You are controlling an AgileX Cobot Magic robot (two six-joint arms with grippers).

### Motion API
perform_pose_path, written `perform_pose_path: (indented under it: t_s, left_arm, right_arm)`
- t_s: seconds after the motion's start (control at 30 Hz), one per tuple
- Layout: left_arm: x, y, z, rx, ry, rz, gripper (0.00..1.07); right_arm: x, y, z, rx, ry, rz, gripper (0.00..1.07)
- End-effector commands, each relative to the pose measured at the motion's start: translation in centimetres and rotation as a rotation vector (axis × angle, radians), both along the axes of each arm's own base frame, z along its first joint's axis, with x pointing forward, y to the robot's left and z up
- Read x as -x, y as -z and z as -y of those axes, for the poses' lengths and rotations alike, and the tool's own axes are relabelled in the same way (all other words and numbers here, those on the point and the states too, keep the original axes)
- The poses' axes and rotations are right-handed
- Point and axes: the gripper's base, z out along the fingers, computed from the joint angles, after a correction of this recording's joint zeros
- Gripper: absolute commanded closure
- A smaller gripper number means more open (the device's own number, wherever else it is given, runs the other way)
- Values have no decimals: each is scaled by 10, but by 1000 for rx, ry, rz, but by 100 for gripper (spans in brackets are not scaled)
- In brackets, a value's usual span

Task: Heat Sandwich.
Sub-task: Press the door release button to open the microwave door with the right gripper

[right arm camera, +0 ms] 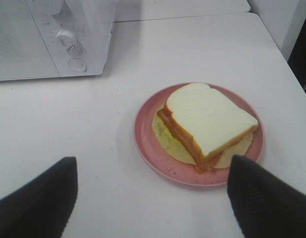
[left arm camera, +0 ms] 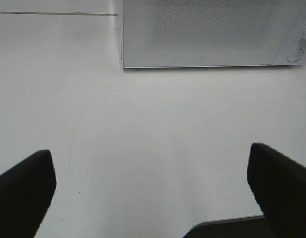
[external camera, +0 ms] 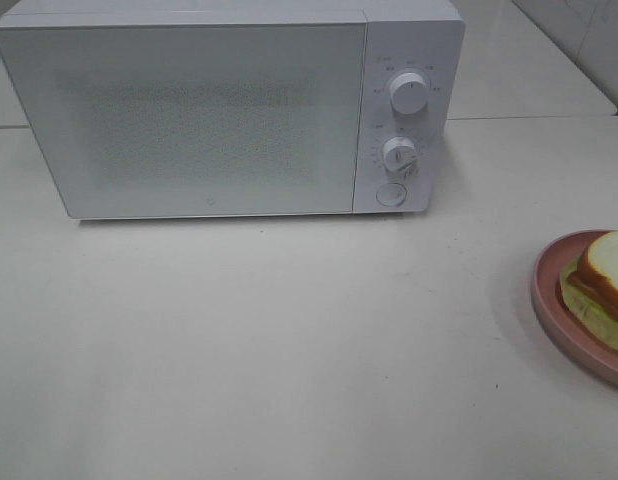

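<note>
The sandwich (right arm camera: 207, 121), white bread over pale green lettuce and an orange-brown filling, lies on a round pink plate (right arm camera: 148, 141). In the exterior high view the sandwich (external camera: 604, 275) and the plate (external camera: 554, 300) sit at the table's right edge, partly cut off. The white microwave (external camera: 229, 110) stands at the back with its door shut. My right gripper (right arm camera: 150, 198) is open, short of the plate and apart from it. My left gripper (left arm camera: 150, 191) is open over bare table in front of the microwave (left arm camera: 207, 32). Neither arm shows in the exterior high view.
The microwave has two dials (external camera: 409, 92) and a round button (external camera: 390, 195) on its right panel. The white table (external camera: 289, 340) ends close beyond the plate on the right.
</note>
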Motion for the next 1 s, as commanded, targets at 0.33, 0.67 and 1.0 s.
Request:
perform_pose_path:
  t_s: [0.33, 0.67, 1.0]
  left_arm:
    - [2, 0, 0, -4, -3, 18, 9]
    - [2, 0, 0, -4, -3, 18, 9]
    - [2, 0, 0, -4, -3, 18, 9]
  right_arm:
    - [4, 0, 0, 0, 6, 27, 32]
    - [4, 0, 0, 0, 6, 27, 32]
    - [-2, -11, -7, -65, -46, 30, 32]
